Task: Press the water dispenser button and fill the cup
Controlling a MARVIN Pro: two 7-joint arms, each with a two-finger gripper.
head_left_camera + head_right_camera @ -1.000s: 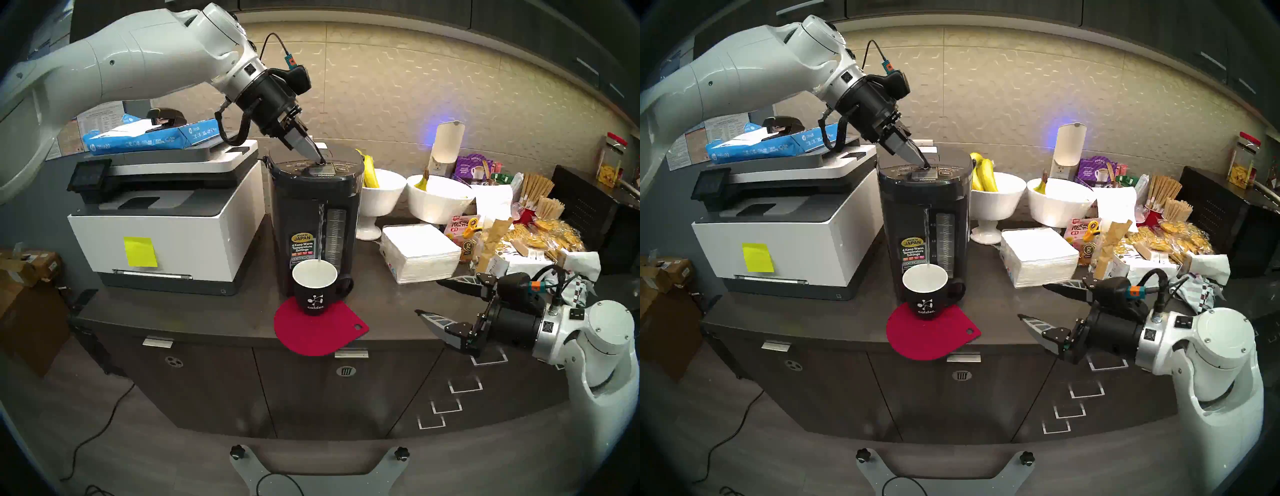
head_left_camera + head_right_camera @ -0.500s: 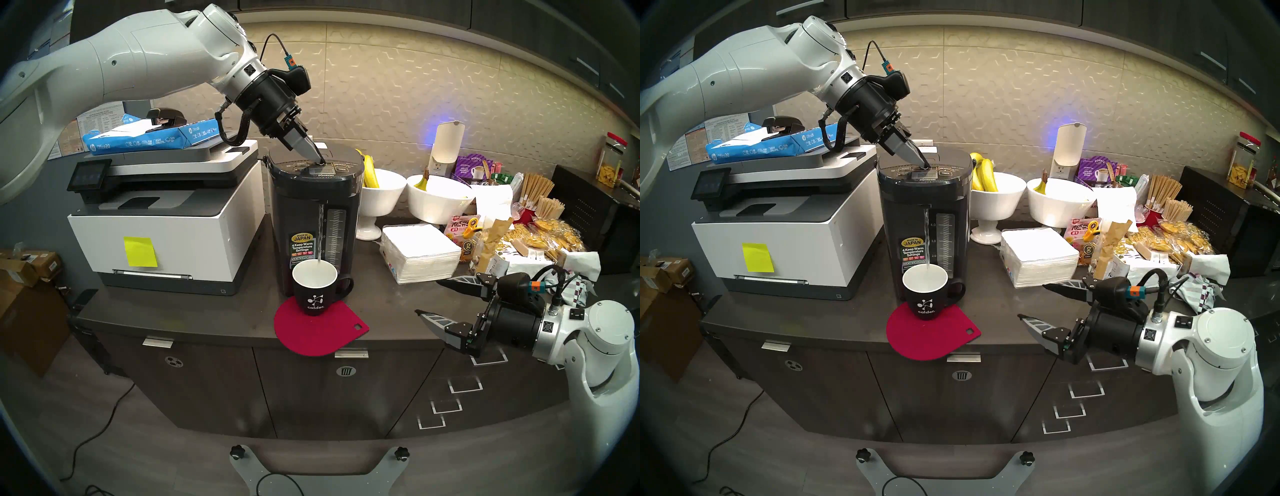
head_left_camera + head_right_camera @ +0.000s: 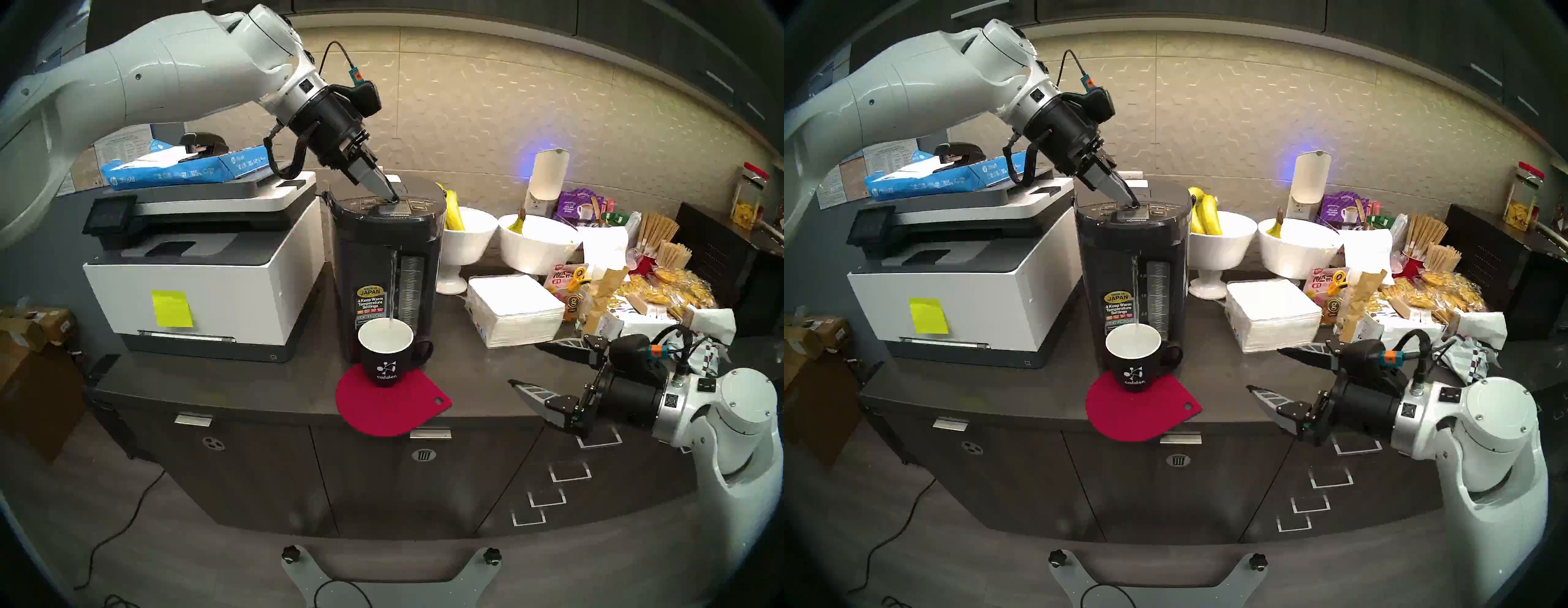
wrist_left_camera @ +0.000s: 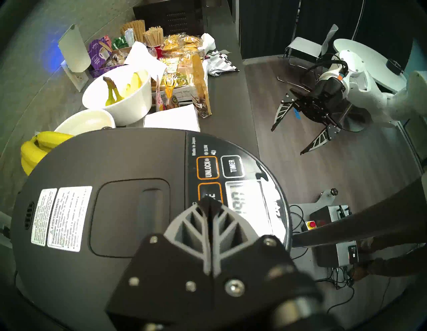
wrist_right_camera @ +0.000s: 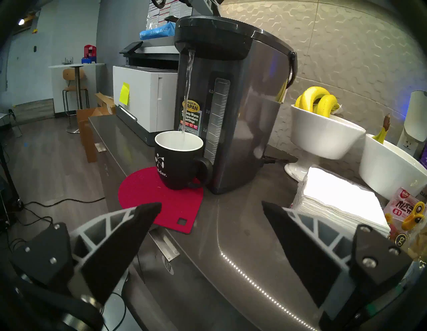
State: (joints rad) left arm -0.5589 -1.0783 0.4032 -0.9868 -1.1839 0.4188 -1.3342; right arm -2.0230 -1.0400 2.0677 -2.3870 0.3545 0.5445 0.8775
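Note:
The dark grey water dispenser (image 3: 384, 254) (image 3: 1123, 250) (image 5: 242, 104) stands on the counter beside the printer. My left gripper (image 3: 394, 198) (image 3: 1135, 205) (image 4: 209, 201) is shut, and its tips rest on the gold-outlined button (image 4: 209, 193) just below UNLOCK, mostly covering it. A thin stream of water (image 5: 187, 92) falls from the spout into the black cup (image 3: 385, 354) (image 3: 1134, 361) (image 5: 179, 159), which stands on a red mat (image 3: 392, 403) with its handle to the right. My right gripper (image 3: 524, 365) (image 3: 1263, 368) (image 5: 211, 208) hangs open over the counter's right front, empty.
A white-and-grey printer (image 3: 203, 271) with a blue paper ream on top stands left of the dispenser. Right of it are two white bowls (image 3: 539, 246) with bananas, a napkin stack (image 3: 513, 310) and several snack packs. The counter's front edge (image 3: 254, 409) runs under the mat.
Neither arm has moved. Water keeps streaming into the cup while the left gripper stays on the button.

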